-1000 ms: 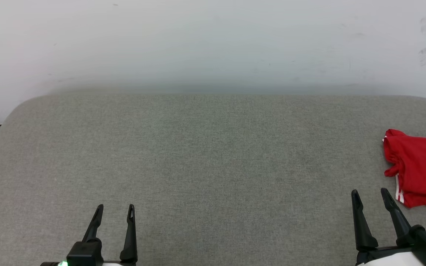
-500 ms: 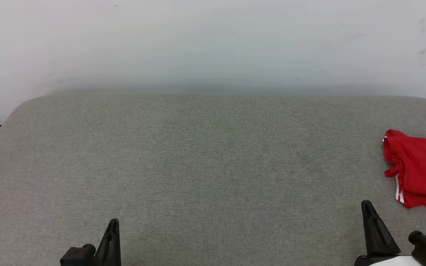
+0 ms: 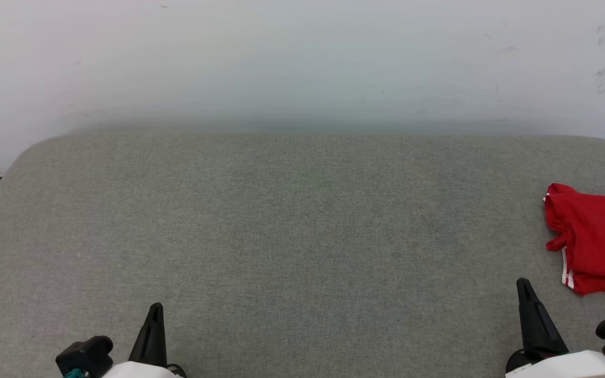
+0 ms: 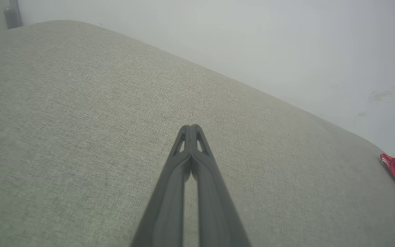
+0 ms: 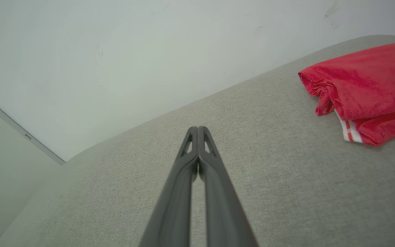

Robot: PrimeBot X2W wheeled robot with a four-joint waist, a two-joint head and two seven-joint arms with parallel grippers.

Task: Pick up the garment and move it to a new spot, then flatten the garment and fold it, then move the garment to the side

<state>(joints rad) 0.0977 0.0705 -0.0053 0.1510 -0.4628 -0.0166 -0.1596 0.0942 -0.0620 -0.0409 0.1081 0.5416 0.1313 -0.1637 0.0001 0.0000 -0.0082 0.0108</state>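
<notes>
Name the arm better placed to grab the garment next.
Right, probably. The right gripper sits close beside the garment at the right edge; the left gripper is far across the grey surface.

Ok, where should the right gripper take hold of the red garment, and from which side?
Best bet: the bunched fold on the garment's edge facing the middle of the gray surface, approached from that side with the right gripper. It stands up off the surface, while the rest lies flat. The jaws are shut, so open them first.
</notes>
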